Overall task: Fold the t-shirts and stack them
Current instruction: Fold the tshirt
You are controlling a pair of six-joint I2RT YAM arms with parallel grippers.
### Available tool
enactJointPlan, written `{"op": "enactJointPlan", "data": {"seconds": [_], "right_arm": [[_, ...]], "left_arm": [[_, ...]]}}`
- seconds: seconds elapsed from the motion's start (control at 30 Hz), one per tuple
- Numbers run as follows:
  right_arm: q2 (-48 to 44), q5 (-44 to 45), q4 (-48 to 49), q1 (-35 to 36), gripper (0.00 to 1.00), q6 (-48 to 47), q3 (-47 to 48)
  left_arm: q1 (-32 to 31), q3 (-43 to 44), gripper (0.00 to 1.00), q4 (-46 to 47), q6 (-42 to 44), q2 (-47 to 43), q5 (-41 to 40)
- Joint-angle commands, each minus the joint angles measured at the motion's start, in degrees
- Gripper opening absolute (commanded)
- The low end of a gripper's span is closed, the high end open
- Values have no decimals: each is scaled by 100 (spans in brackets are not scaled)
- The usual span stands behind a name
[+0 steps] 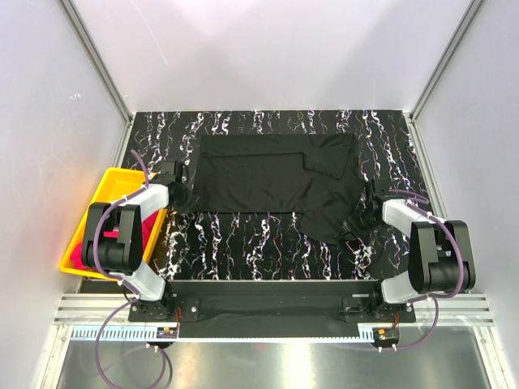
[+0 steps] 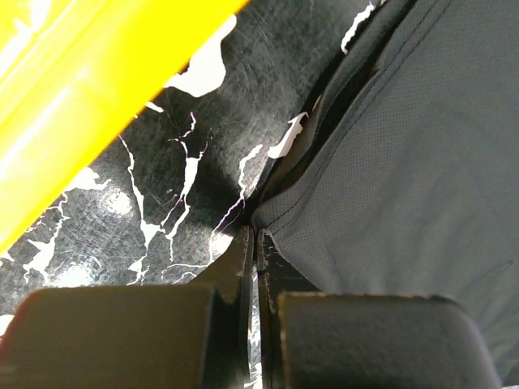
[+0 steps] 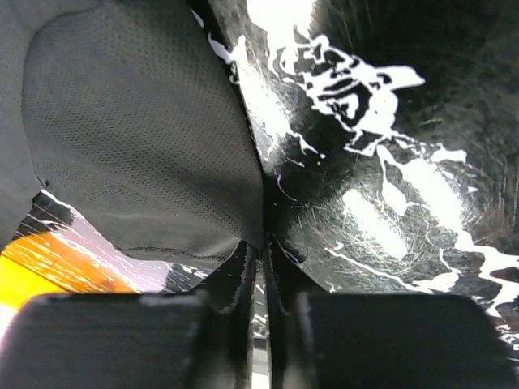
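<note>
The black t-shirt (image 1: 276, 182) lies spread on the marbled table, with a part folded over at its right. My left gripper (image 1: 180, 194) is at the shirt's left edge. In the left wrist view its jaws (image 2: 258, 233) are shut, pinching the corner of the black cloth (image 2: 405, 178). My right gripper (image 1: 357, 223) is at the shirt's lower right edge. In the right wrist view its jaws (image 3: 263, 241) are shut on the black cloth (image 3: 138, 121). The magenta-pink t-shirt (image 1: 77, 256) lies in the yellow tray, mostly hidden by the left arm.
The yellow plastic tray (image 1: 109, 182) stands at the table's left edge beside the left arm; its wall shows in the left wrist view (image 2: 73, 89). White walls and metal posts surround the black marbled table (image 1: 243, 243).
</note>
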Motion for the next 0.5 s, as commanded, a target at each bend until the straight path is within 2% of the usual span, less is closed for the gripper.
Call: {"op": "enactJointPlan", "data": {"seconds": [0.0, 0.07, 0.47], "right_arm": [[48, 338, 213, -11, 5, 12, -55], [-57, 303, 135, -2, 0, -15, -99], [-1911, 83, -1305, 33, 0, -41, -416]], "left_arm": [[27, -61, 0, 27, 370, -262, 113], [27, -61, 0, 19, 467, -349, 148], [36, -772, 0, -412, 353, -1343, 78]]}}
